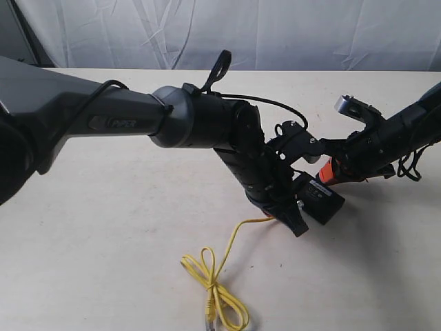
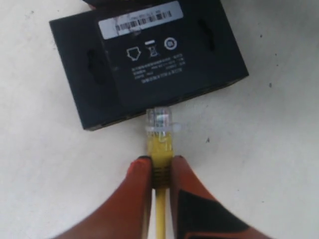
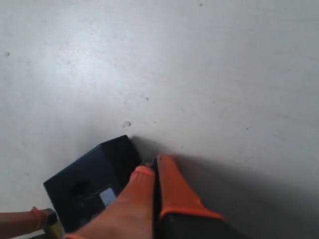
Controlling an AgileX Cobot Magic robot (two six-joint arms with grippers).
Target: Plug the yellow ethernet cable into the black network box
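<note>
- Exterior view: the box (image 1: 322, 198) lies flat on the tabletop (image 1: 103, 227), between the two arms. The clear plug shows past the left tool, at the box's near side.
- Same view: the slack cable (image 1: 215, 288) trails from under the left arm to a loose looped knot near the front edge, well apart from the box.
- Left wrist view shows the working end. The left tool (image 2: 159, 162) pinches the cable's yellow boot just behind the clear plug (image 2: 160, 119).
- The plug points straight at the box's side face, and its tip meets that edge. Most of the plug is outside. I cannot tell whether it has entered a port.
- The held stretch of cable runs in line with the tool fingers, square to the box's long side. The box's long axis lies across that line.
- The box sits label (image 2: 139, 20) up, with printed marks below the label. Only this view shows them clearly.
- Right wrist view: the right tool (image 3: 153, 165) has its fingers pressed together with nothing seen between them. The tips sit against a corner of the box, on the side away from the plug.
- That view also catches a fingertip of the left tool and a scrap of yellow at the box's far side.
</note>
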